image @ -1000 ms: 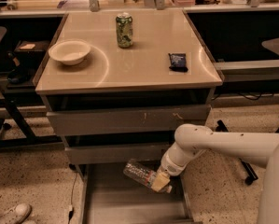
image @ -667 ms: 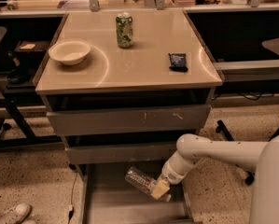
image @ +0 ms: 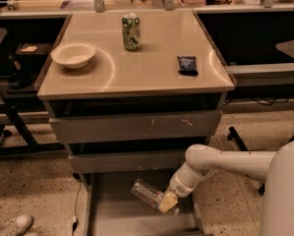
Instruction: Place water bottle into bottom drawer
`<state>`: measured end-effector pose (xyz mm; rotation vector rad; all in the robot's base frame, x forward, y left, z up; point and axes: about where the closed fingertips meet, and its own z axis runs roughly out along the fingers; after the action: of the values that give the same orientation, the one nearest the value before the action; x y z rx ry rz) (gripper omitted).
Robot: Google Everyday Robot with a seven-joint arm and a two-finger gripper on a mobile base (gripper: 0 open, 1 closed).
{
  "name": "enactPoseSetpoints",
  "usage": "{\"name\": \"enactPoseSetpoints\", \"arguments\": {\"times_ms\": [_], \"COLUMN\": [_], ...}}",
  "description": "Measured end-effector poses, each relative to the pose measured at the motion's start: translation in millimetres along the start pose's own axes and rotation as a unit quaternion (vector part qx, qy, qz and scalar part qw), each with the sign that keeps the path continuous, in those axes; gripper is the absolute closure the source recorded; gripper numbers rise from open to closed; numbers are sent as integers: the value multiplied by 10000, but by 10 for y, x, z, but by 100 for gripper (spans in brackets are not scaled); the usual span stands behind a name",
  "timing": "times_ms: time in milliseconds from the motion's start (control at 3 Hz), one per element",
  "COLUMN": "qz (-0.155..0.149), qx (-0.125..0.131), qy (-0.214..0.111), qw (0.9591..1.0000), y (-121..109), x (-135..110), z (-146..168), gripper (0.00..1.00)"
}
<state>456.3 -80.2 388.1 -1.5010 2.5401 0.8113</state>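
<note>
The water bottle is a small clear crinkled bottle lying tilted over the open bottom drawer, its free end pointing up and left. My gripper comes in from the right on a white arm and is shut on the bottle's lower right end. The bottle hangs low over the grey drawer floor; I cannot tell whether it touches it. The bottom drawer is pulled out below the two closed grey drawers.
On the beige cabinet top stand a green soda can, a white bowl and a dark snack packet. A chair base stands at left, a shoe at lower left, and a desk leg with a wheel at right.
My gripper and the water bottle have moved down, lower into the open bottom drawer. Nothing on the cabinet top has moved.
</note>
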Motion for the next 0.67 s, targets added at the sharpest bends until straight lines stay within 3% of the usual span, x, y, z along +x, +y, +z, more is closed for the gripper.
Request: {"name": "enactPoseSetpoints", "arguments": {"times_ms": [667], "qz": [588], "qx": [-222], "qy": [-600], "qw": [9962], "y": [-108], "x": [138], "z": [837], "gripper": [100]}}
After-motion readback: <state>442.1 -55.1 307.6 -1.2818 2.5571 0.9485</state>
